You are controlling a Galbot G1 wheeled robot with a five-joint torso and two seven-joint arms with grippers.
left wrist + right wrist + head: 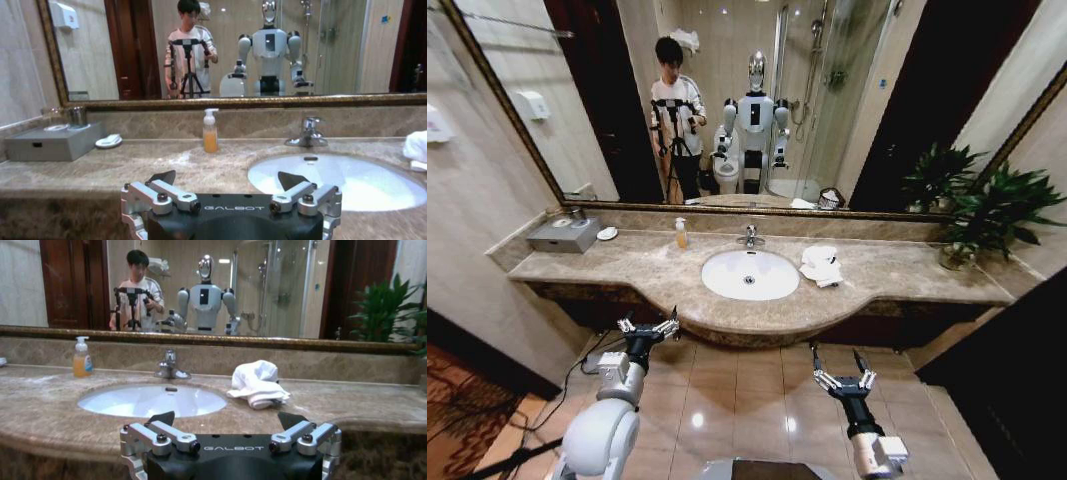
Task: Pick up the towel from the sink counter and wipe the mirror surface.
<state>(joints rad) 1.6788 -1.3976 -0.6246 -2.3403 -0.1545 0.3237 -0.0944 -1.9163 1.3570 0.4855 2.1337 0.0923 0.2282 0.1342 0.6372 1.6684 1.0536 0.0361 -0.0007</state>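
Observation:
A bunched white towel (pixel 821 265) lies on the sink counter (pixel 907 272) just right of the basin; the right wrist view shows the towel (pixel 257 385) close ahead, and the left wrist view catches the towel's edge (pixel 417 145). The wide bronze-framed mirror (pixel 757 100) rises behind the counter. Both arms are held low over the floor, short of the counter's front edge. My left gripper (pixel 648 322) is open and empty, facing the counter left of the basin. Also open and empty, my right gripper (pixel 839 368) points toward the towel.
An oval white basin (pixel 749 274) with a chrome tap (pixel 750 236) sits mid-counter. An orange soap bottle (pixel 681 233), a soap dish (pixel 607 233) and a grey box (pixel 564 235) stand on the left, and a potted plant (pixel 987 215) on the right.

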